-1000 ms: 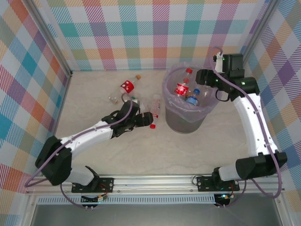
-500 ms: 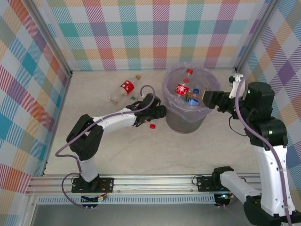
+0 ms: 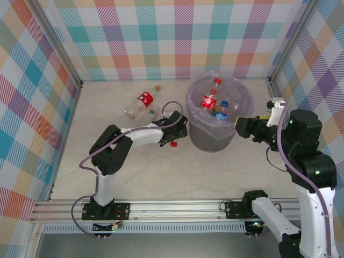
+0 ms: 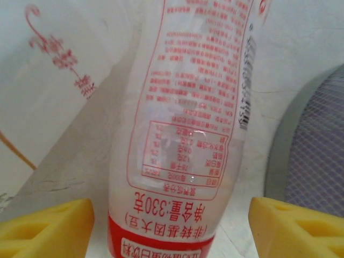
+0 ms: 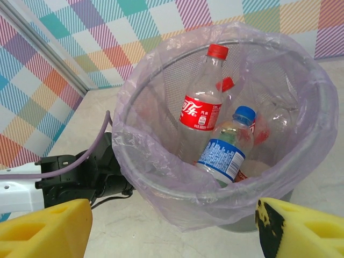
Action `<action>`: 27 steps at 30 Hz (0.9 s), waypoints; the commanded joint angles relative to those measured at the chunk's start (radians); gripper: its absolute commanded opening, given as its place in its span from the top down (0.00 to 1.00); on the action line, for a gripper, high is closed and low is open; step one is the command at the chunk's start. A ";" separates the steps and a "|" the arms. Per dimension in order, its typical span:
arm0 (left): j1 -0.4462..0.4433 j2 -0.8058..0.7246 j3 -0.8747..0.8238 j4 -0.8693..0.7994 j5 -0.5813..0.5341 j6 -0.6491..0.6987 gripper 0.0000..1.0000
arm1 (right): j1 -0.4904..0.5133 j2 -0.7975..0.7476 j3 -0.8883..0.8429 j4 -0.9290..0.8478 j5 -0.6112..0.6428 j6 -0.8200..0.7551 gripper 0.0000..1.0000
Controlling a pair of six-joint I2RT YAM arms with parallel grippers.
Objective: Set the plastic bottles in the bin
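Three capped bottles (image 5: 201, 110) upright in bin (image 5: 134, 161) | one clear red-printed bottle (image 4: 183, 123) on counter (image 3: 161, 172) beside bin, between spread left claw (image 4: 172, 204), slight gaps either side | right claw (image 3: 240, 127) spread wide, empty, beside bin.

Bottles (image 3: 208, 100) inside the bin (image 3: 212, 141); loose bottles (image 3: 144, 99) on the table (image 3: 161, 172) left of it.
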 commanded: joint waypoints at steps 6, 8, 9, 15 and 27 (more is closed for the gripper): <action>-0.006 0.021 0.018 0.020 -0.015 -0.002 0.44 | -0.006 -0.027 -0.018 -0.014 -0.001 0.018 0.20; -0.008 0.013 0.013 0.020 -0.015 0.001 0.47 | -0.007 -0.034 -0.021 -0.015 -0.003 0.023 0.20; -0.009 0.005 0.009 0.020 -0.017 0.004 0.48 | -0.006 -0.038 -0.022 -0.015 -0.004 0.024 0.20; -0.026 -0.090 -0.008 0.008 -0.017 0.032 0.51 | -0.006 -0.047 -0.022 -0.010 -0.016 0.032 0.20; -0.099 -0.432 -0.210 0.049 -0.070 0.064 0.51 | -0.007 0.014 -0.016 0.055 -0.123 0.077 0.20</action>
